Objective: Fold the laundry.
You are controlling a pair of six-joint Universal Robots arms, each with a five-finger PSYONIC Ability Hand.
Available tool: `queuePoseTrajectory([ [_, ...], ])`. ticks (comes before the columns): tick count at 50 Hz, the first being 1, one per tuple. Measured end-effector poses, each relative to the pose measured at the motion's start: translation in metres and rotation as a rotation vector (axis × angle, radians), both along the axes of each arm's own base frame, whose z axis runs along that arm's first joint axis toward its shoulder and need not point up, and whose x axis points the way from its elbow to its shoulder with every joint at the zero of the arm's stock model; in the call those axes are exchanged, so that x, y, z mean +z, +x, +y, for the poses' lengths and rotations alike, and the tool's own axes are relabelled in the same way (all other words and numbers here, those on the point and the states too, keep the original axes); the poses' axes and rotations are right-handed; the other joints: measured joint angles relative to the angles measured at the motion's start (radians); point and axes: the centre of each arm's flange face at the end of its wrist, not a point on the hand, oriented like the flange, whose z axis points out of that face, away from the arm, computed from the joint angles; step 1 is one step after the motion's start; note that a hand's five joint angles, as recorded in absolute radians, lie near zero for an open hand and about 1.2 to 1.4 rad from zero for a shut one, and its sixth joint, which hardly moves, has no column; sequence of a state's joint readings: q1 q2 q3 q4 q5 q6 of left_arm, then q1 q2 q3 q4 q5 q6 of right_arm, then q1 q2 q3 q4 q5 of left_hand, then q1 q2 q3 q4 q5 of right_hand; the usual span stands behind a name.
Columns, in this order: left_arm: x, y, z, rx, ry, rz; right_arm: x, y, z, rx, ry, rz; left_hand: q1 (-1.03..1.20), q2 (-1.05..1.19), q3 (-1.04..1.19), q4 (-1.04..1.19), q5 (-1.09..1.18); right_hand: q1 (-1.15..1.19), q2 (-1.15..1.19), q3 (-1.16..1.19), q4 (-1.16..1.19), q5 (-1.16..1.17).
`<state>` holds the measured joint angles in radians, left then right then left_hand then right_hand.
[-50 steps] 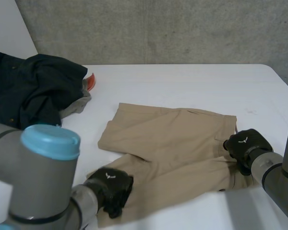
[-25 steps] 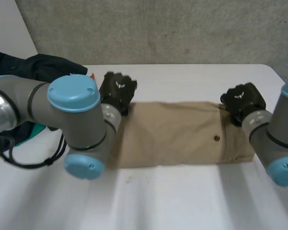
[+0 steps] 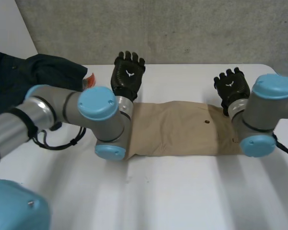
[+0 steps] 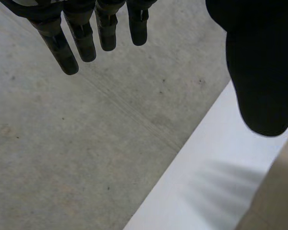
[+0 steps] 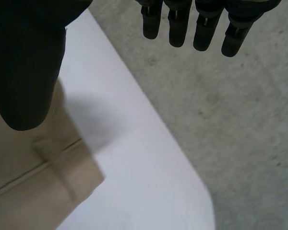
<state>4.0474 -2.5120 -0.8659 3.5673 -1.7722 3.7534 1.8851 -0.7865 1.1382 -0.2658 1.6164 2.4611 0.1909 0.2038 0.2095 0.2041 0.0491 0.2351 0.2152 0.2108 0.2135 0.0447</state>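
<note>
A pair of tan shorts (image 3: 182, 128) lies folded in a long band across the middle of the white table (image 3: 182, 191). My left hand (image 3: 128, 74) hovers above the band's far left corner, fingers straight and spread, holding nothing. My right hand (image 3: 233, 86) hovers above the far right corner, likewise open and empty. In the left wrist view the fingers (image 4: 81, 40) and thumb (image 4: 261, 67) stand apart, with a tan corner (image 4: 278, 201) below the thumb. In the right wrist view the thumb (image 5: 26, 62) hangs over the waistband corner (image 5: 53, 187).
A heap of dark clothes (image 3: 29, 88) lies at the table's far left, with a bit of orange (image 3: 90, 80) at its edge. A grey concrete wall (image 3: 182, 28) stands behind the table. The table's far edge (image 5: 149, 124) runs close past the shorts.
Both hands have let go of the shorts, opened, and lifted away toward the far edge. The shorts were folded from a spread shape into the narrow band over the last second.
</note>
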Motion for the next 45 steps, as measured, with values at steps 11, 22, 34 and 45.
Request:
queuePoseTrajectory([
  [11, 0.036, 0.036, 0.047, -0.013, 0.064, -0.005, 0.012, -0.043, 0.077, -0.019, 0.375, -0.121, 0.000, 0.000, 0.000, 0.000, 0.000, 0.000, 0.000, 0.000, 0.000, 0.000],
  [22, 0.019, 0.046, 0.063, -0.029, 0.157, 0.018, -0.021, -0.062, 0.075, -0.071, 0.429, -0.127, 0.000, 0.000, 0.001, 0.000, 0.000, 0.428, 0.475, 0.475, 0.469, 0.446],
  [34, 0.027, 0.053, 0.067, -0.022, 0.153, 0.026, 0.000, -0.108, 0.048, -0.222, 0.285, 0.013, 0.000, 0.000, 0.000, 0.000, 0.000, 0.810, 0.953, 0.964, 0.981, 0.911],
  [45, 0.043, 0.065, 0.081, -0.021, 0.145, 0.041, 0.035, -0.053, 0.064, -0.006, -0.005, 0.284, 0.000, 0.000, 0.000, 0.000, 0.000, 0.847, 0.962, 0.974, 0.985, 0.941],
])
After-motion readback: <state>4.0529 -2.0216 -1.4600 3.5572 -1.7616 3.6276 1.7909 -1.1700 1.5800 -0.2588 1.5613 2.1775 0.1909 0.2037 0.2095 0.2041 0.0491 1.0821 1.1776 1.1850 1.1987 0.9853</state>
